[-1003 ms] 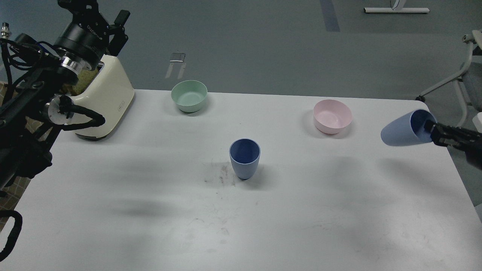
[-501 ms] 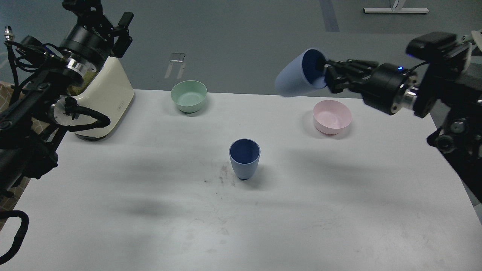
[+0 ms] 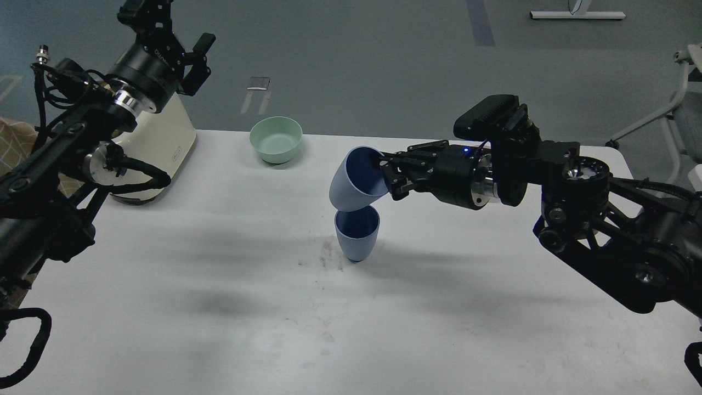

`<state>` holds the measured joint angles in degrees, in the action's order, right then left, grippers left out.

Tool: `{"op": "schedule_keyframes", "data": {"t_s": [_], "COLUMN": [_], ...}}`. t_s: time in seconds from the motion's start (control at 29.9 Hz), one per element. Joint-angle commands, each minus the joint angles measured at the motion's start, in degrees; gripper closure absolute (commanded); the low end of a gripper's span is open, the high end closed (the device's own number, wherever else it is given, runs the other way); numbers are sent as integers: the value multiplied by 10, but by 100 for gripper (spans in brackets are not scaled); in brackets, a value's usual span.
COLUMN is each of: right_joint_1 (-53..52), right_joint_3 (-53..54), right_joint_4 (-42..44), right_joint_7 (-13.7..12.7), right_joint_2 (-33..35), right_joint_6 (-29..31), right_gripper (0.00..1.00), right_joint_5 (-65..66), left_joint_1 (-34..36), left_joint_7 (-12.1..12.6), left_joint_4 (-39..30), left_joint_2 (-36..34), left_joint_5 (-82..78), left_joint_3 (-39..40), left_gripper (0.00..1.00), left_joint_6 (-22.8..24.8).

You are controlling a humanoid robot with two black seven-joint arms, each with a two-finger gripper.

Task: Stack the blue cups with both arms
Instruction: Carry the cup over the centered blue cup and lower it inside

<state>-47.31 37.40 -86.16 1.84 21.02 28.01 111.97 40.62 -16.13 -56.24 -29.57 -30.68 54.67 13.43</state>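
One blue cup (image 3: 356, 236) stands upright at the middle of the white table (image 3: 219, 307). My right gripper (image 3: 385, 174) is shut on the rim of the second blue cup (image 3: 354, 180), one finger inside it. That cup is tilted, mouth up and to the right, with its base just over the standing cup's mouth. My left gripper (image 3: 143, 13) is raised at the far left above the cream appliance (image 3: 156, 140); its fingers run out of the top of the view.
A mint-green bowl (image 3: 276, 139) sits at the back of the table. The cream appliance stands at the back left corner. The pink bowl is hidden behind my right arm. A chair (image 3: 680, 109) stands off the table's right side.
My right arm has swung left and down with the held cup, from above the pink bowl to just over the standing cup. My left arm has shifted slightly right.
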Motion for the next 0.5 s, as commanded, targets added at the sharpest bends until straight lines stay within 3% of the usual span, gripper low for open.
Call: {"op": "schedule_keyframes", "data": {"t_s": [0.0, 0.47], "right_joint_1": [0, 8], "right_joint_3": [-13, -42], "right_joint_4": [1, 20], "right_joint_7": [-4, -5], "right_joint_2": [0, -19], "right_joint_6": [0, 0], "right_gripper": [100, 100], "right_joint_5": [16, 23], "left_joint_1": [0, 0], "left_joint_7": [3, 3], "left_joint_4": [0, 0], "left_joint_2": [4, 4], "left_joint_5": [0, 0], "left_joint_3": [1, 1], "left_gripper": [3, 3], "left_joint_6": [0, 1]}}
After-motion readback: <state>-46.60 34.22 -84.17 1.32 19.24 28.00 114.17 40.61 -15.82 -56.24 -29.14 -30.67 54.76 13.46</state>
